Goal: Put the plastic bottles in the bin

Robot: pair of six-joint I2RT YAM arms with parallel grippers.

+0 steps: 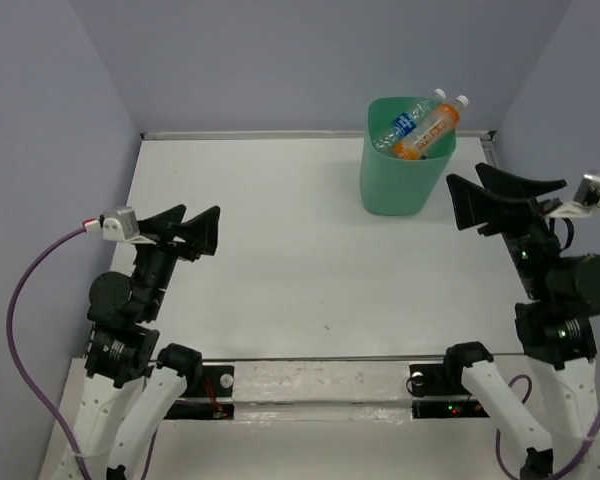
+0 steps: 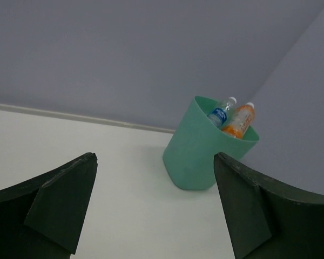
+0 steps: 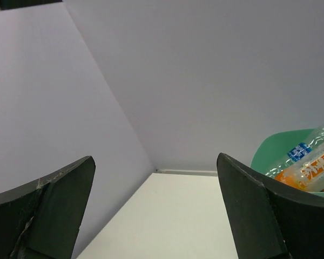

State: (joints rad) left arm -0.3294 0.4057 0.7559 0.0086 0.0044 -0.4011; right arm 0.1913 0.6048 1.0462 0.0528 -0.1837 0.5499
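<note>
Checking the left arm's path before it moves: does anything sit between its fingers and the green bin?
Nothing visible does: only bare white table lies between the open left gripper and the bin. An orange-labelled bottle and a blue-labelled bottle already sit in it.

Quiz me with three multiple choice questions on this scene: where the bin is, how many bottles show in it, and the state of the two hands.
1. Where does the bin stand? A near left corner; B far right of the table; C dead centre.
2. How many plastic bottles poke above its rim? A two; B four; C none.
3. How are the hands? A both shut; B left shut on a bottle; C both open, empty.
1 B: top view shows it far right. 2 A: a blue-labelled bottle and an orange-labelled bottle show. 3 C: left hand and right hand stand wide open, nothing held.
</note>
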